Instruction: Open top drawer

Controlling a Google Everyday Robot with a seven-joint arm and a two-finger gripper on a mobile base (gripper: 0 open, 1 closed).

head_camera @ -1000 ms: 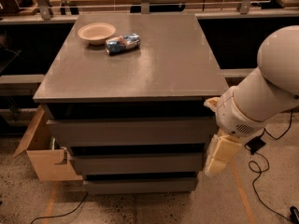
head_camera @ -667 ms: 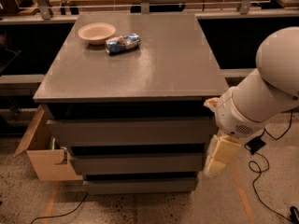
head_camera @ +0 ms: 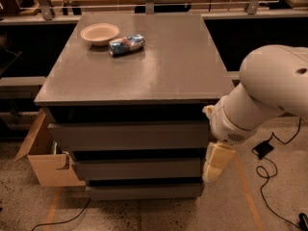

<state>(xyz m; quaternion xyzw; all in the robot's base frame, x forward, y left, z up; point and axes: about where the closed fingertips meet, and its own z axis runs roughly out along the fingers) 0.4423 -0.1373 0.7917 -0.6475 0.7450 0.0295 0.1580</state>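
Directly under the flat grey cabinet top (head_camera: 144, 71), the wide matte grey top drawer (head_camera: 130, 136) looks closed, while the cream gripper (head_camera: 217, 161), whose spread I cannot tell, hangs below that top's right front corner, level with the top drawer's right end.

top drawer (head_camera: 130, 136): matte grey
gripper (head_camera: 212, 171): cream, level with the top drawer's right end
bowl (head_camera: 99, 33): cream
can (head_camera: 126, 44): blue, silver
box (head_camera: 48, 165): tan
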